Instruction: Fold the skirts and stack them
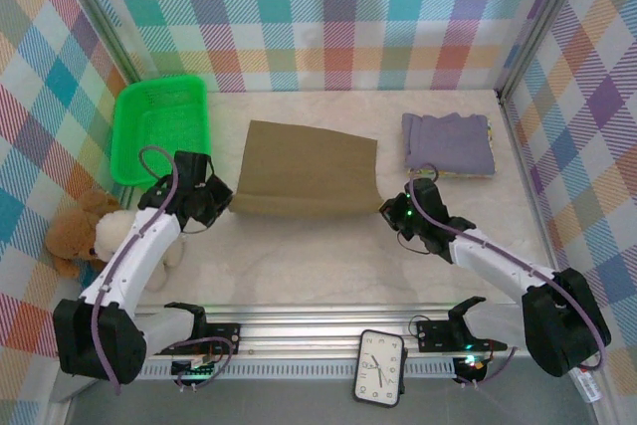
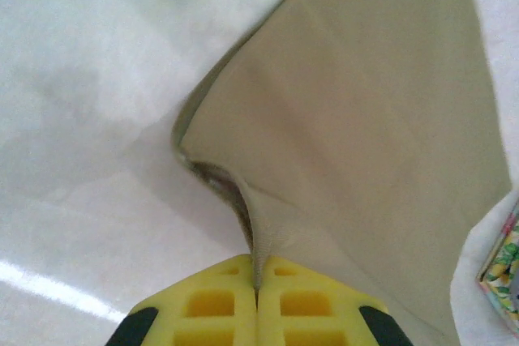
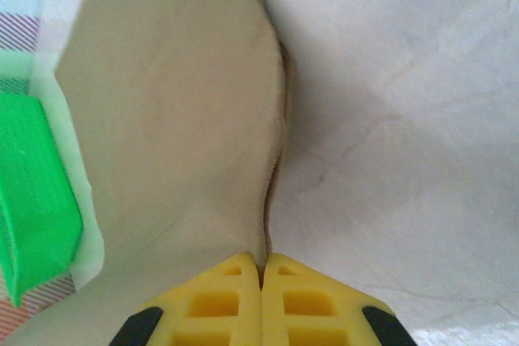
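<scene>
Left gripper (image 1: 221, 206) and right gripper (image 1: 391, 212) are each clamping a near corner of the olive skirt (image 1: 304, 168) lying mid table (image 1: 299, 261), left of the folded grey skirt (image 1: 448, 139); lifting both corners evenly and taut is probably giving the squarest fold.

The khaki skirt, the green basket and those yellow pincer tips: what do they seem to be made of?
Khaki skirt: thin cloth, probably woven, matte; it drapes and creases softly where pinched.
Green basket: likely moulded plastic, slightly glossy, with a fine mesh pattern.
Yellow pincer pads: probably plastic or rubber, matte, moulded with square recesses.
</scene>
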{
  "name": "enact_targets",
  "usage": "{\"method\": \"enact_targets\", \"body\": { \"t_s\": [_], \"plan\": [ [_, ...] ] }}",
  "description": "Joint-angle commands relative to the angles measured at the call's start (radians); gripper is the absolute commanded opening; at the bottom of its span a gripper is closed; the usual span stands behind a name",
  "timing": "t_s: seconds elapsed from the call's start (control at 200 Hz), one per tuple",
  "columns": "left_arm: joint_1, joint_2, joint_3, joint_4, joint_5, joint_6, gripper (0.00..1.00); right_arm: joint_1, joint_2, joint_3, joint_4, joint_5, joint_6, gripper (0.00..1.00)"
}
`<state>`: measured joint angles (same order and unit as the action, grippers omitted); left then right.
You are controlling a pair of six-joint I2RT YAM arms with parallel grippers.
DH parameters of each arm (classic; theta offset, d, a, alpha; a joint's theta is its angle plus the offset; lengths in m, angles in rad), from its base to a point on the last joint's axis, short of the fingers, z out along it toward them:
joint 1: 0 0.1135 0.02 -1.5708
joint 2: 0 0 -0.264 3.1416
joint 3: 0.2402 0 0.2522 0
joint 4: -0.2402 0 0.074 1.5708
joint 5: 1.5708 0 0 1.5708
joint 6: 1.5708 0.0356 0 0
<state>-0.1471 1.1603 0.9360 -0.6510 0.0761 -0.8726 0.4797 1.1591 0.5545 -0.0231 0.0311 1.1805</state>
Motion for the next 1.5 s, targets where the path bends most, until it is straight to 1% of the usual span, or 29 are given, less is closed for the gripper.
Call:
{"method": "enact_targets", "body": {
  "t_s": [0.0, 0.13, 0.31, 0.465, 0.585, 0.7, 0.81, 0.875, 0.96, 1.14, 1.495],
  "plan": [
    [0.010, 0.068, 0.094, 0.018, -0.056, 0.066, 0.00, -0.001, -0.016, 0.064, -0.002, 0.138, 0.028, 0.00],
    [0.011, 0.170, 0.212, 0.051, -0.059, 0.098, 0.00, -0.006, 0.016, 0.140, -0.022, 0.185, 0.012, 0.00],
    [0.011, 0.296, 0.411, 0.064, -0.111, 0.184, 0.00, -0.028, 0.083, 0.228, -0.020, 0.238, 0.008, 0.00],
    [0.012, 0.411, 0.565, 0.055, -0.146, 0.233, 0.00, -0.065, 0.161, 0.299, -0.005, 0.242, 0.004, 0.00],
    [0.014, 0.477, 0.651, 0.046, -0.141, 0.247, 0.00, -0.085, 0.218, 0.353, -0.019, 0.232, 0.006, 0.00],
    [0.015, 0.531, 0.697, 0.043, -0.121, 0.257, 0.00, -0.094, 0.261, 0.391, -0.062, 0.229, 0.028, 0.00],
    [0.016, 0.576, 0.713, 0.100, -0.090, 0.287, 0.00, -0.118, 0.299, 0.409, -0.072, 0.198, 0.060, 0.00],
    [0.018, 0.598, 0.724, 0.118, -0.112, 0.291, 0.00, -0.129, 0.328, 0.421, -0.066, 0.184, 0.059, 0.00],
    [0.018, 0.631, 0.747, 0.152, -0.112, 0.310, 0.00, -0.143, 0.373, 0.453, -0.080, 0.162, 0.057, 0.00],
    [0.019, 0.743, 0.843, 0.093, -0.142, 0.314, 0.00, -0.155, 0.482, 0.521, -0.076, 0.114, 0.058, 0.00],
    [0.019, 0.902, 0.925, 0.091, -0.186, 0.309, 0.00, -0.171, 0.686, 0.685, -0.069, 0.054, 0.033, 0.00]
  ]
}}
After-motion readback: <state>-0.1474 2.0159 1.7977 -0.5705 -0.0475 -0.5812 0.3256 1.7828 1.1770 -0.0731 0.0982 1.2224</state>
